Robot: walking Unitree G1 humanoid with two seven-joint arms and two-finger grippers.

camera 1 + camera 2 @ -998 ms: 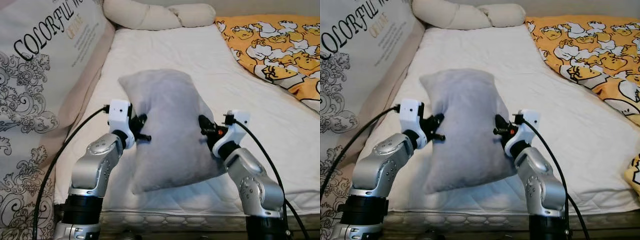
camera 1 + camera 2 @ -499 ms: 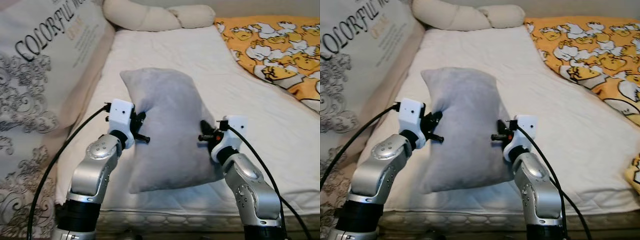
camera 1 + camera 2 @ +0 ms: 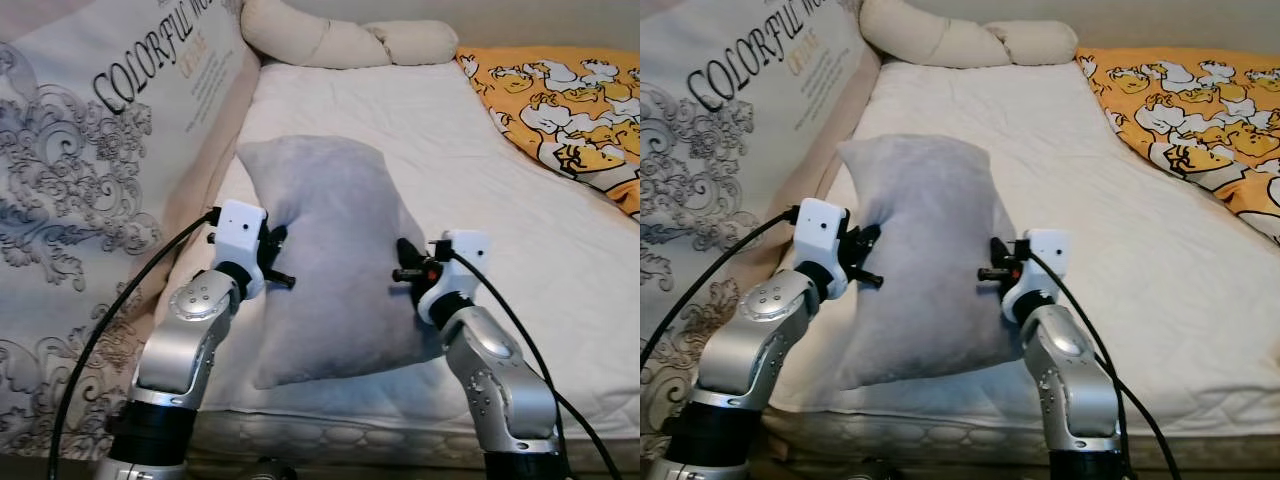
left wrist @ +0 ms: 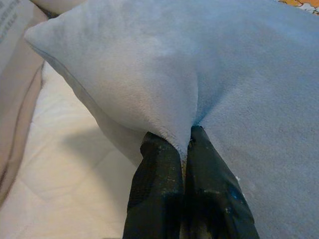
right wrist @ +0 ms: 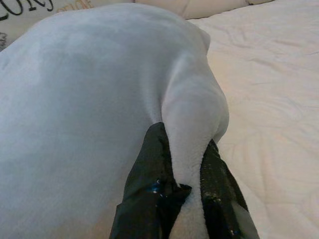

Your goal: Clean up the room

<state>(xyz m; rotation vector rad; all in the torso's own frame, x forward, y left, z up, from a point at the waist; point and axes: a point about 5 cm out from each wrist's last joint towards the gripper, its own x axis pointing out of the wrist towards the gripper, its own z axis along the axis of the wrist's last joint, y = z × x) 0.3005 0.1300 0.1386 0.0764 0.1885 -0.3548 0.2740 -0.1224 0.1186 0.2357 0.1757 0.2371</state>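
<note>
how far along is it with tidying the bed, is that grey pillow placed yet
Not placed yet. In hand: the grey pillow is pinched on both sides, the left gripper shut on a fold of one edge and the right gripper on the other, above the white mattress. Left: setting it down, perhaps near the cream pillows at the head. The yellow duck blanket lies rumpled on the right.

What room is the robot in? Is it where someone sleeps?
Most likely a bedroom. There is a bed with a bare white mattress, a long cream bolster at its far end, and a yellow duck blanket. Both grippers, left and right, pinch a grey pillow.
</note>
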